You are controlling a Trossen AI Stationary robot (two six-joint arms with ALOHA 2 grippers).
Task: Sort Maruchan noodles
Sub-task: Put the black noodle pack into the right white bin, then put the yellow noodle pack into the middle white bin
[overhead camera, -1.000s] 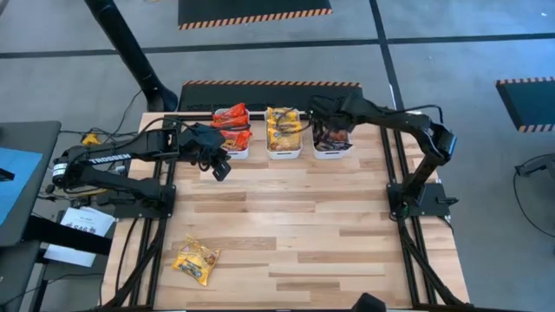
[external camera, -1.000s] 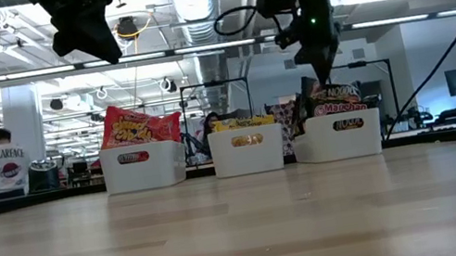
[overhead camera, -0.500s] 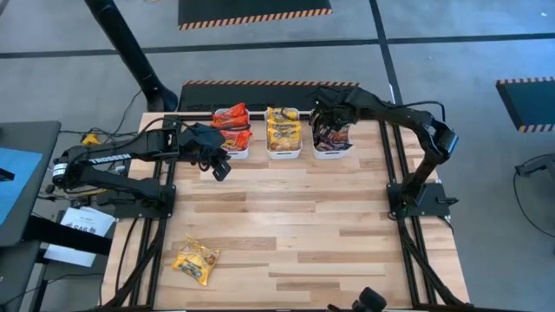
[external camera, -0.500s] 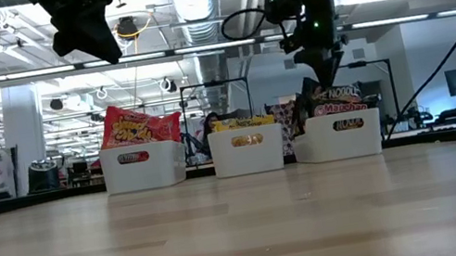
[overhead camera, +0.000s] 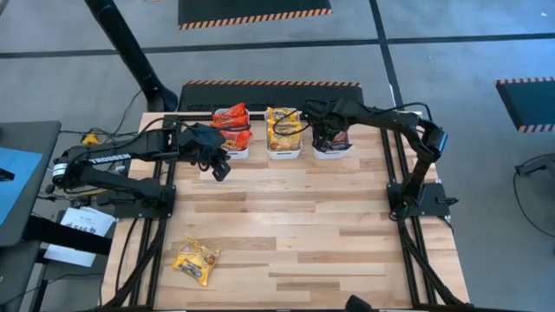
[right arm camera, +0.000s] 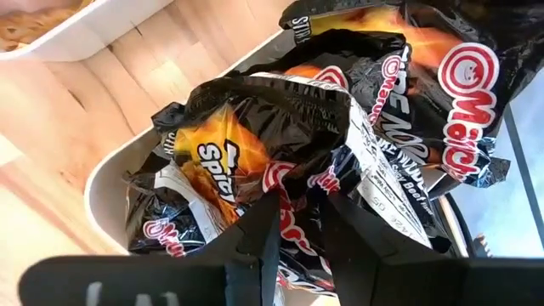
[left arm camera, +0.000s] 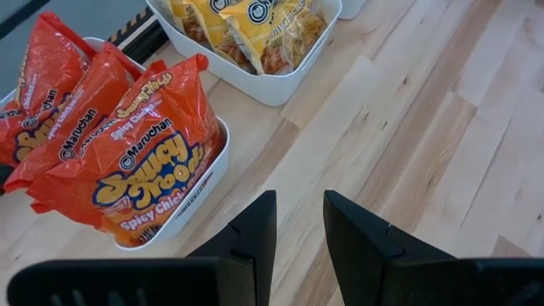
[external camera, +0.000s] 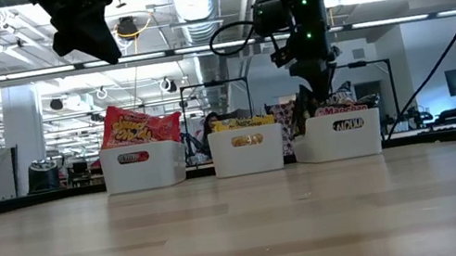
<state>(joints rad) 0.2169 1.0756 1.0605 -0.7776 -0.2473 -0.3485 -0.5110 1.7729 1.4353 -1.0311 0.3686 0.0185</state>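
The right gripper (overhead camera: 317,124) sits low over the right-hand tub (overhead camera: 333,152) at the far edge of the counter (overhead camera: 295,217), fingers (right arm camera: 255,238) drawn narrow with a fold of dark packet (right arm camera: 255,136) between them. Whether they truly pinch that wrapper or merely straddle it is hard to call from here. This looks like the drop-off of a dark packet among its own kind.

The left gripper (overhead camera: 218,168) hangs above bare wood just near of the red tub (overhead camera: 236,154), fingers (left arm camera: 246,246) narrow and carrying nothing.

Red packets (left arm camera: 127,161) fill the left tub, yellow ones (overhead camera: 284,130) the middle tub (overhead camera: 284,154), dark ones the right. One yellow packet (overhead camera: 196,261) lies alone at the near left corner, well apart from everything.

The next move probably calls for a clean lift straight up out of the tub, clear of its white wall and the heaped wrappers, then a fetch of that stray. The left arm is closer to it. The packet lies close to the counter's left edge, so approach from above; the middle boards are open room for travel.
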